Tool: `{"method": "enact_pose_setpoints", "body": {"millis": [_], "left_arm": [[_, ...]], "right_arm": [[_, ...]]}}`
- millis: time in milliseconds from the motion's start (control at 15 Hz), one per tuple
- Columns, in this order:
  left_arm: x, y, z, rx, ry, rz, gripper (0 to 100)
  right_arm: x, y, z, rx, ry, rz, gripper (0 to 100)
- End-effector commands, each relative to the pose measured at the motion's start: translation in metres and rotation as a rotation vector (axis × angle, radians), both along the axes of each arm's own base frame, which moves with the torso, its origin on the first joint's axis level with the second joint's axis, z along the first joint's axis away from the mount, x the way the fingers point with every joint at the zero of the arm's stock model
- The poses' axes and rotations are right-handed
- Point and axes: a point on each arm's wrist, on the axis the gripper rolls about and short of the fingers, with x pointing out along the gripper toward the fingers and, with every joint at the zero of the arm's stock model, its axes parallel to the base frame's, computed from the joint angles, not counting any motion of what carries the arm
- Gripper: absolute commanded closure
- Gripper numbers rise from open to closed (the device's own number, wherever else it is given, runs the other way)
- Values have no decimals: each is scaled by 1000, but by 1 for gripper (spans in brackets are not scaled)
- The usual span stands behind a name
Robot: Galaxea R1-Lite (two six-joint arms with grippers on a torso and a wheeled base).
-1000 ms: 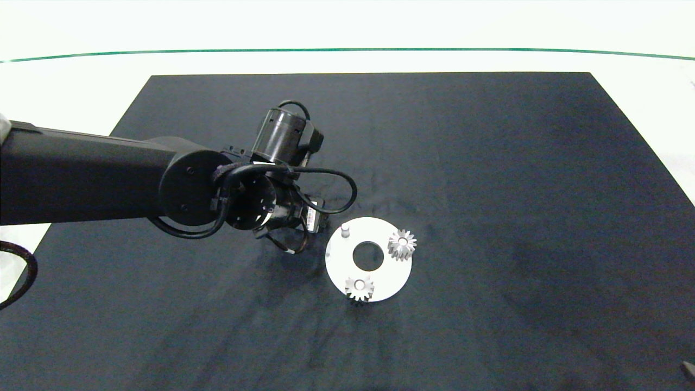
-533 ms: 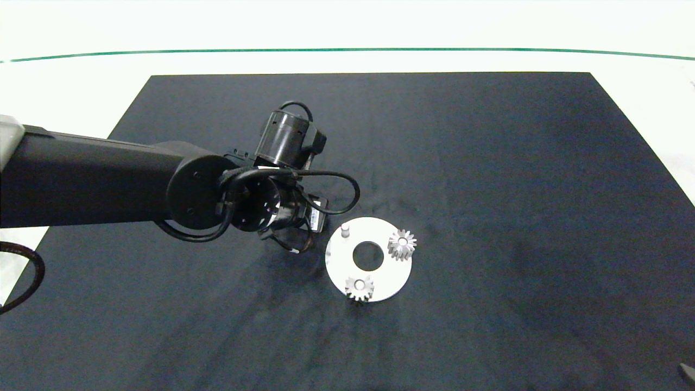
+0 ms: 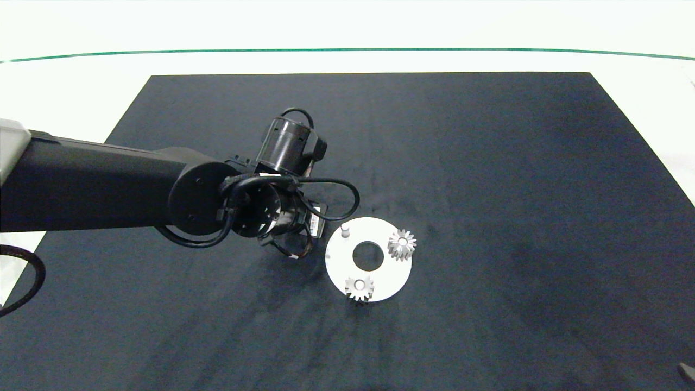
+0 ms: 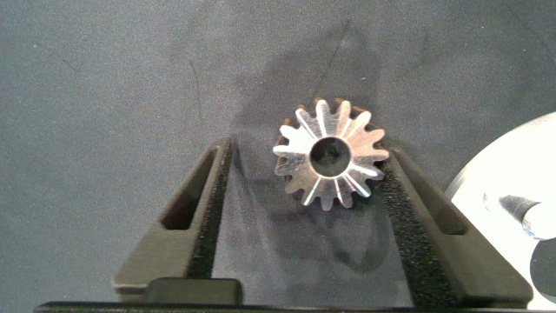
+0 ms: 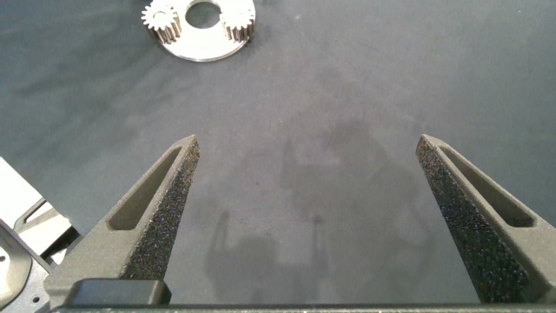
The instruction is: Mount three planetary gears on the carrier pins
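Gears: two gears sit on pegs on the white disc [image 3: 332,260], one [image 3: 402,244] on the side toward the mat's right edge and one [image 3: 359,288] on the side toward the near edge. The third peg [image 3: 345,231] is bare. The third gear [image 4: 331,154] lies on the dark mat [image 3: 488,163], just beside the disc on the side toward the mat's left edge. My left pincer [image 4: 304,174] is around it, fingers spread wide; one finger touches its teeth and the other stands a little apart. Since a second ago my left arm has crept a little toward the disc. The disc and its two gears have not moved. My right pincer [image 5: 308,156] hangs wide open over bare mat, far from the disc. There is lots of open mat toward the far and right edges.
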Motion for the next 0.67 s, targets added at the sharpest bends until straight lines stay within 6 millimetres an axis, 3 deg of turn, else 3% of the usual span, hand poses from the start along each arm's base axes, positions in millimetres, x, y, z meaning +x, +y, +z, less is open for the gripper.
{"method": "enact_pose_setpoints", "body": {"millis": [67,667], "left_arm": [[0,0,0,2,2,2,43],[-3,2,-2,-10,-11,-1,61]], "right_arm": [[0,0,-1,-5,1,-1,0],[0,0,-1,-4,1,0,0]]}}
